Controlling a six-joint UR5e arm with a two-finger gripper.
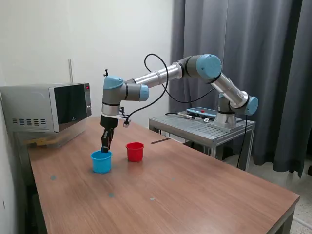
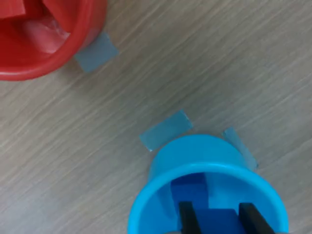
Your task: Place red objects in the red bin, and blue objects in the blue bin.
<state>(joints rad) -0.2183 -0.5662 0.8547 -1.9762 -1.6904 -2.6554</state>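
Blue cubes (image 2: pixel 195 195) inside blue bin (image 2: pixel 161 195), partly hidden by tool (image 2: pixel 219 217), fingers apart, seemingly gripping one.

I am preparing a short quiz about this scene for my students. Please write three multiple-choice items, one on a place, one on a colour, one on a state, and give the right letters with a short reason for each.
1. Where is the hand?
A. Directly above the blue cup
B. Above the microwave
C. Beside the red cup, resting on the table

2. What colour are the cubes inside the blue cup?
A. Red
B. Dark blue
C. Green

3. How do the hand's fingers stand?
A. Pressed flat together
B. Gripping the rim of the red cup
C. Apart, with a cube held between them

Answers:
1 A: in the exterior view the hand hangs right over the blue cup, and the red cup stands to the exterior view's right of it.
2 B: the wrist view shows dark blue cubes in the cup.
3 C: the wrist view shows both black fingers separated, with a blue cube held between them.
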